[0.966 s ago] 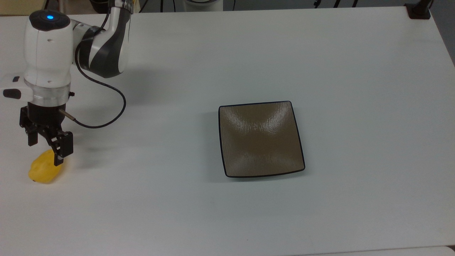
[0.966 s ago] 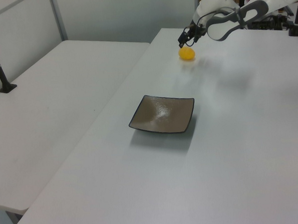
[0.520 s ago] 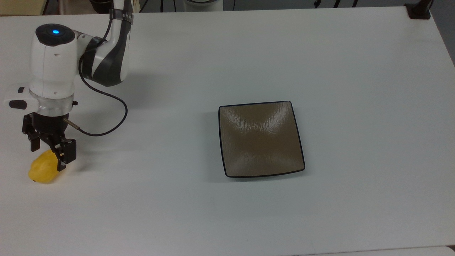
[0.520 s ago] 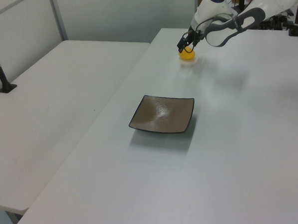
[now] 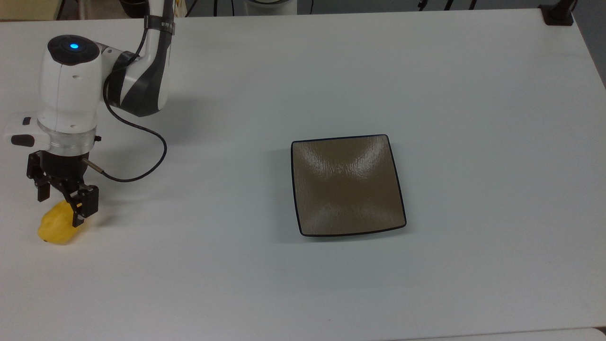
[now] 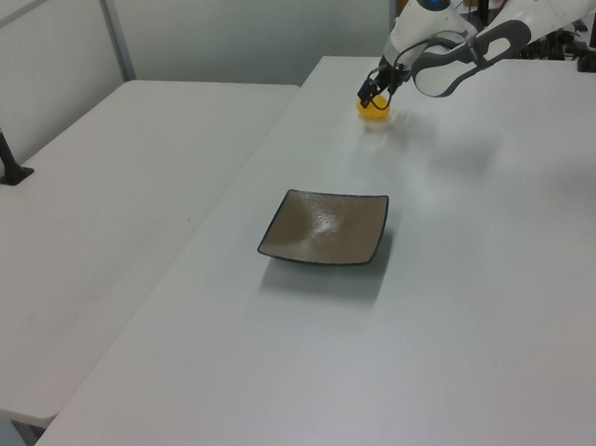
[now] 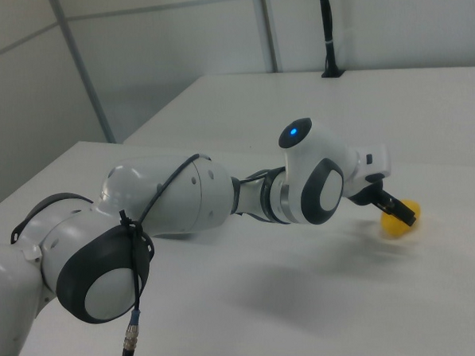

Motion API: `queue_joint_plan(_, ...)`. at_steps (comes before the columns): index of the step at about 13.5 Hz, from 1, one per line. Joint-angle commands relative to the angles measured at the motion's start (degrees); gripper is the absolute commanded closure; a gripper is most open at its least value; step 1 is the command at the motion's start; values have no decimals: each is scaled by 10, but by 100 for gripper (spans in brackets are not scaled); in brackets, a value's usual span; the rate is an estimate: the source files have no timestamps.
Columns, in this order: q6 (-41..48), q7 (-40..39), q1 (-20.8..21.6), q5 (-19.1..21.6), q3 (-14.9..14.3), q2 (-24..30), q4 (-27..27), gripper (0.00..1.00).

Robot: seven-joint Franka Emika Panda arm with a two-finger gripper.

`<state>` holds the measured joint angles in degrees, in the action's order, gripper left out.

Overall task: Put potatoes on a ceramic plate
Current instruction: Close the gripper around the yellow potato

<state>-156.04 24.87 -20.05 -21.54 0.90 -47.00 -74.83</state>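
yellow potato (image 5: 56,226), brown square plate (image 5: 348,185) apart

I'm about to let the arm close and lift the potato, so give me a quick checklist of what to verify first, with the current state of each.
1. End effector open around the potato: ok, one finger shows on each side in the top view.
2. Fingers low enough for a firm hold: cannot tell.
3. Potato resting on the table, not lifted: ok.
4. Ceramic plate free to receive it: ok, nothing lies on it.
5. Path from potato to plate: ok, only bare table between them in the top view.
6. Arm cable away from the potato: ok.
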Motion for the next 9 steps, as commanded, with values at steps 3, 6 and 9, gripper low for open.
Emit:
queue_joint_plan(3,-22,15,-1,-23,-5,-14,10,64)
queue_joint_plan(6,-22,15,-1,-23,-5,-14,10,78)
queue_joint_plan(9,-21,15,-1,-18,-5,-4,7,78)
